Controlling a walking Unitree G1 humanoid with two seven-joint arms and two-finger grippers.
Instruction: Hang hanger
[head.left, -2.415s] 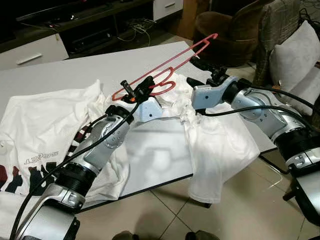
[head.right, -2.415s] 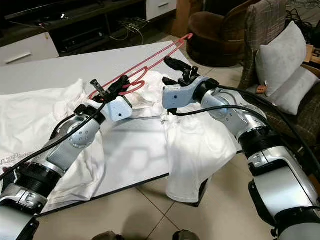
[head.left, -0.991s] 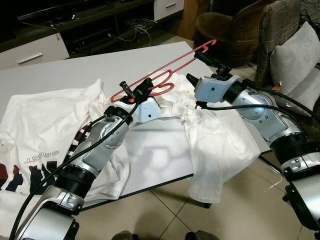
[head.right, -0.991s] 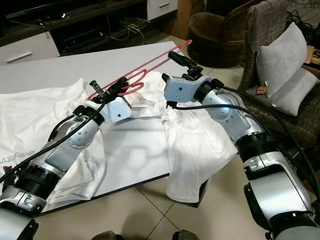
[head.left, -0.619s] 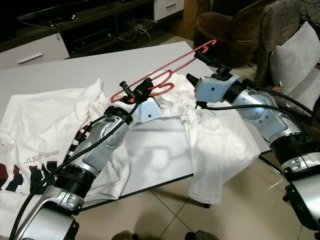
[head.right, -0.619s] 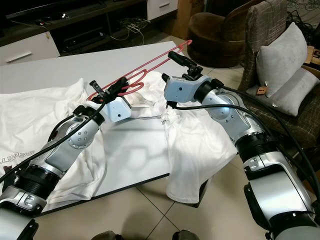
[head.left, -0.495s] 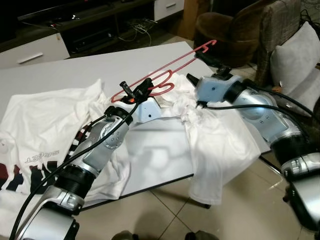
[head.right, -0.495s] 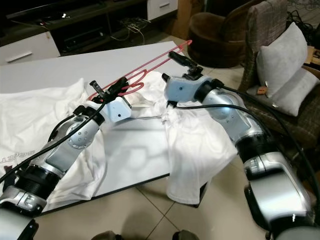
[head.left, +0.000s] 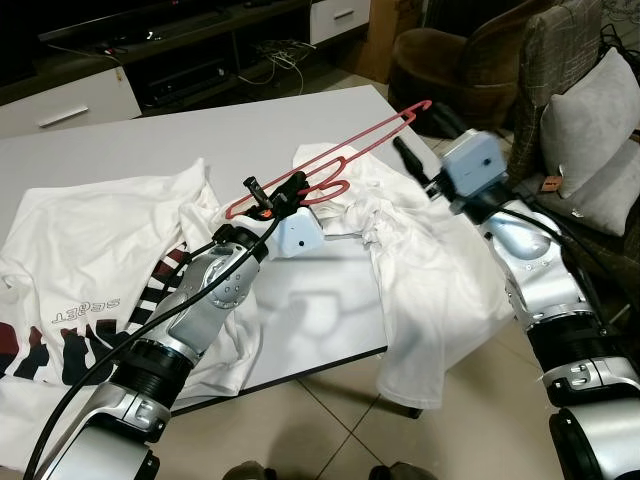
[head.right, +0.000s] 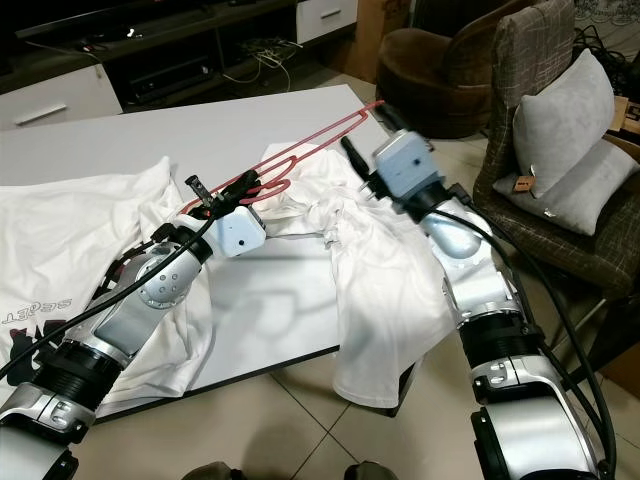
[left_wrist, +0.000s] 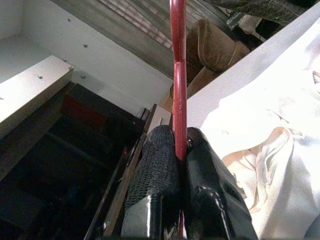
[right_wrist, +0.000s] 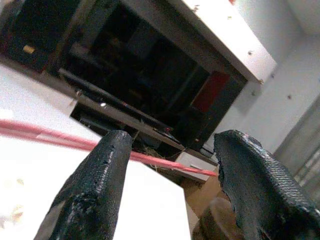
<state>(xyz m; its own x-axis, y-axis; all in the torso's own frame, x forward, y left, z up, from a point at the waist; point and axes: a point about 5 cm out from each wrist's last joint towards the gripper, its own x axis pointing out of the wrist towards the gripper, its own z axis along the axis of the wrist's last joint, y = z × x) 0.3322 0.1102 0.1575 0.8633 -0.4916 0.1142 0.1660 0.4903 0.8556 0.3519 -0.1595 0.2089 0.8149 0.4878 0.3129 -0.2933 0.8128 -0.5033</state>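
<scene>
Red hanger (head.left: 335, 160) held above the bench (head.left: 150, 140) and the white shirt (head.left: 430, 280), long axis running from near left to far right. Left gripper (left_wrist: 179, 145) clamps its near end; right gripper (right_wrist: 170, 165), jaws wide, sits beside the far end.

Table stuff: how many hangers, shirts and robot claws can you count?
Red hanger: 1
White shirts: 2, one printed, one plain
Claws: 2, left claw pinching the hanger, right claw open
Total: 5
</scene>
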